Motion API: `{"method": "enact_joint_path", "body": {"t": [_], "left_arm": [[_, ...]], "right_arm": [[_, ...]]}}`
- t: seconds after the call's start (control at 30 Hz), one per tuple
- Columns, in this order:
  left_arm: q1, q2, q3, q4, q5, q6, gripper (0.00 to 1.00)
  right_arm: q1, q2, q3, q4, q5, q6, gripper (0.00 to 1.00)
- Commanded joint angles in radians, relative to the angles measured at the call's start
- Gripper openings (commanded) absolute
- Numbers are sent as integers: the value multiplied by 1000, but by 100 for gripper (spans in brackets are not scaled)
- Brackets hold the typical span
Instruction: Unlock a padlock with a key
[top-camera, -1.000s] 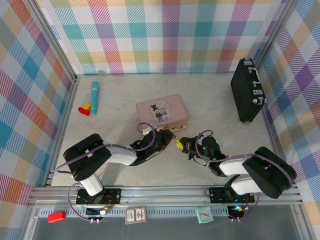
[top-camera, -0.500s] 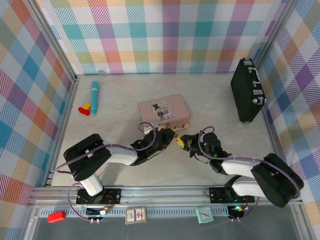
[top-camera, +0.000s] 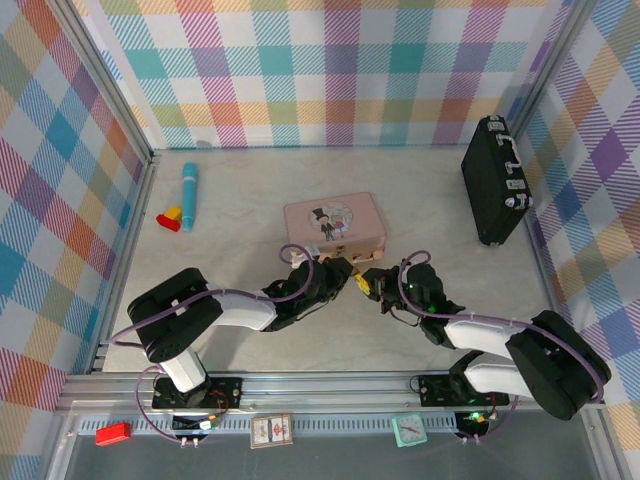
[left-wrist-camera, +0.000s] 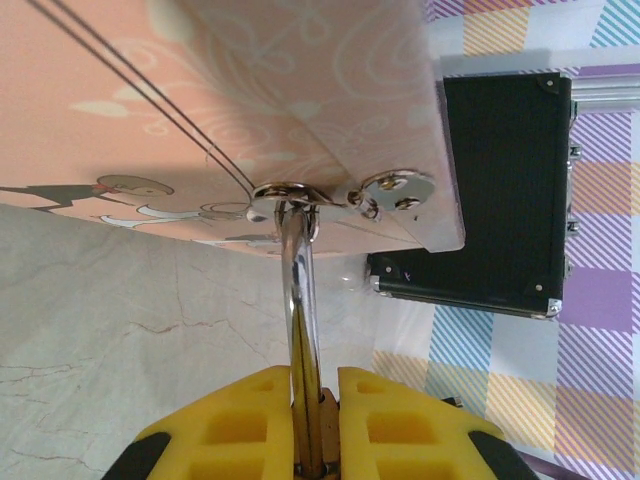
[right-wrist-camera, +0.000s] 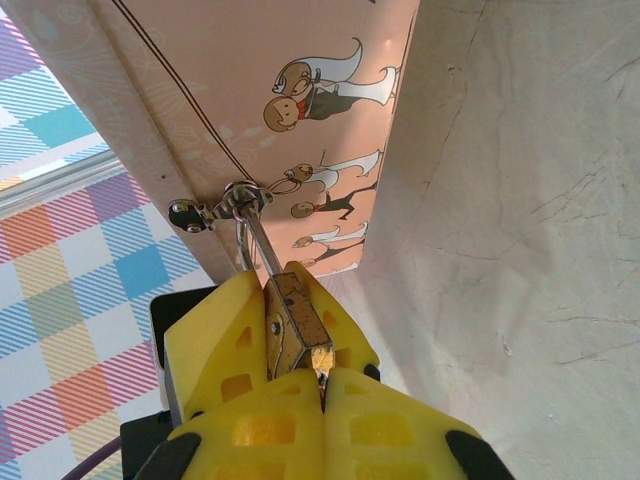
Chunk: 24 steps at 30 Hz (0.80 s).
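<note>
The pink tin (top-camera: 335, 222) lies mid-table. From its hasp (left-wrist-camera: 290, 192) hangs the padlock by its silver shackle (left-wrist-camera: 298, 290). My left gripper (left-wrist-camera: 318, 400) is shut on the brass body (right-wrist-camera: 292, 320), its yellow fingers on either side. My right gripper (right-wrist-camera: 322, 385) faces the padlock's bottom end, fingers pressed together there. A small metal glint (right-wrist-camera: 320, 356) shows between them at the keyhole end; the key is otherwise hidden. In the top view the left gripper (top-camera: 340, 277) and the right gripper (top-camera: 368, 283) meet just in front of the tin.
A black case (top-camera: 495, 180) stands at the right wall, also behind the tin as seen by the left wrist (left-wrist-camera: 505, 190). A blue tube (top-camera: 189, 195) and red-and-yellow blocks (top-camera: 170, 217) lie at the far left. Plaid walls enclose the table.
Both grippers have moved slightly right and away from the bases, still joined at the padlock. The pink tin has slid to the right with them.
</note>
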Motion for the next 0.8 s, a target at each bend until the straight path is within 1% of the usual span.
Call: {"method": "enact_joint_path", "body": {"t": [0.0,0.07,0.2,0.27,0.3,0.33,0.37,0.4,0.43,0.53,0.57,0.67,0.7,0.77], "left_arm": [[-80,-10,59,151,191,-6,0],[-86,-6,69,147,196,-5,0],[-92,6,83,146,202,-8,0],[-91,1,78,137,196,-12,0],[-88,-5,79,125,195,-11,0],[-84,-10,78,109,195,-10,0],[-78,-16,72,104,191,-10,0],[-72,-20,65,104,187,-10,0],[-64,-23,57,104,185,-11,0],[-37,-30,32,97,178,-12,0],[-29,-33,25,91,177,-11,0],[-10,-36,13,77,175,-6,0],[-5,-38,12,68,175,-3,0],[2,-48,11,36,173,11,0]], "right_arm": [[-6,13,66,110,4,-14,0],[-21,18,71,118,-5,-28,0],[-62,47,104,127,-74,-55,0],[-70,46,123,85,-103,-82,1],[-70,30,132,25,-110,-104,11],[-70,-2,153,-91,-114,-137,26],[-70,-42,179,-247,-107,-178,41],[-70,-78,195,-353,-90,-215,51],[-71,-119,204,-440,-66,-251,59],[-70,-221,192,-552,-13,-326,70],[-70,-243,192,-596,-5,-353,72],[-71,-273,193,-685,-1,-430,73],[-71,-280,192,-703,1,-460,72],[-71,-302,189,-721,2,-550,66]]}}
